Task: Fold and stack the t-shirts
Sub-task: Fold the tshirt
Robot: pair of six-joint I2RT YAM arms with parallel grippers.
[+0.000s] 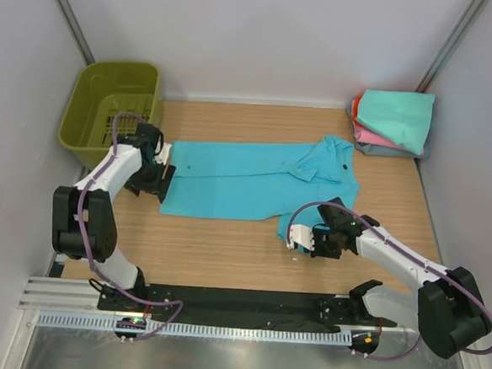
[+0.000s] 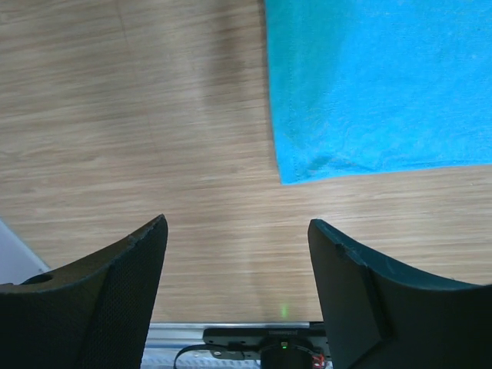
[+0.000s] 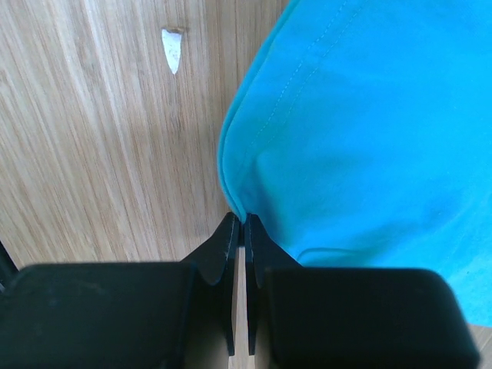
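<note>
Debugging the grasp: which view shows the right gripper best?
Right wrist. The right gripper is seen close up, jaws shut with the shirt hem pinched at the tips. Top view shows it small by the shirt's near edge, jaws unreadable. Left wrist does not show it, only a shirt corner.

No writing, brand, number or sign can be read in any view. The turquoise-blue t-shirt (image 1: pixel 246 180), the folded t-shirts (image 1: pixel 399 115), the olive-green basket (image 1: pixel 81 131) and the wooden desk (image 1: pixel 225 242) all show plain surfaces.
</note>
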